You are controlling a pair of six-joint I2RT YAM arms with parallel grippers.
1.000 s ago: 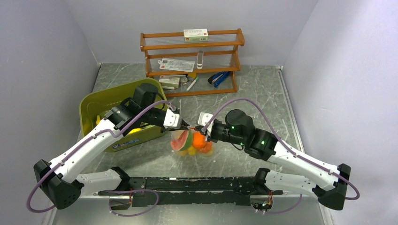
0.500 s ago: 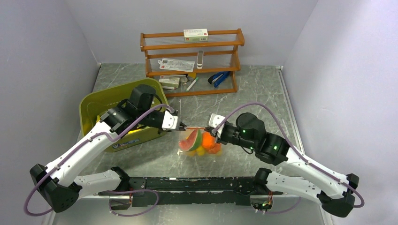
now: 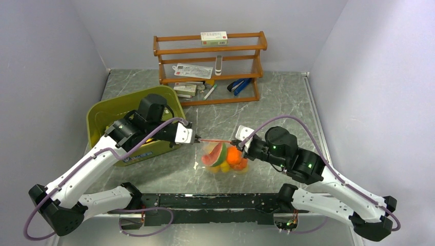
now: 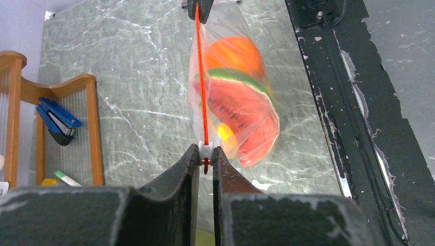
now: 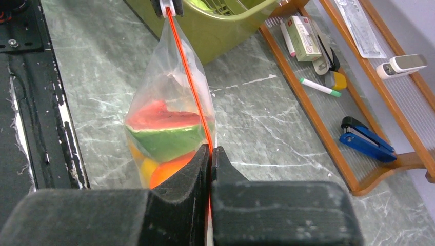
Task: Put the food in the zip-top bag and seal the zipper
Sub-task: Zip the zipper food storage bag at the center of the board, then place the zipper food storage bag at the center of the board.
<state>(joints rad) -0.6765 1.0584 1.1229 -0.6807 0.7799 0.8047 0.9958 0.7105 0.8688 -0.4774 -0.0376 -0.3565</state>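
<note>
Both left gripper [image 3: 195, 138] and right gripper [image 3: 237, 143] jaws clamp the zipper [image 3: 214, 140] at its ends, judged the soundest hold above the limp, sagging zip-top bag [image 3: 225, 168].

The grey-green marbled desk [image 3: 287, 107] carries an olive-green tub [image 3: 163, 147] on its left side, a wooden shelf rack [image 3: 241, 48] against the far wall, and a black taped rail [image 3: 215, 200] along the near edge.

the zip-top bag [image 3: 225, 160] is clear, its zipper [image 3: 215, 140] orange-red with a white tab [image 4: 205, 149]. inside the bag sit a red watermelon slice [image 4: 238, 115] with green rind and black seeds, and an orange fruit [image 4: 231, 54]. beside the bag stands an olive-green tub [image 3: 97, 110] on a white-veined grey-green table [image 3: 287, 107].
</note>
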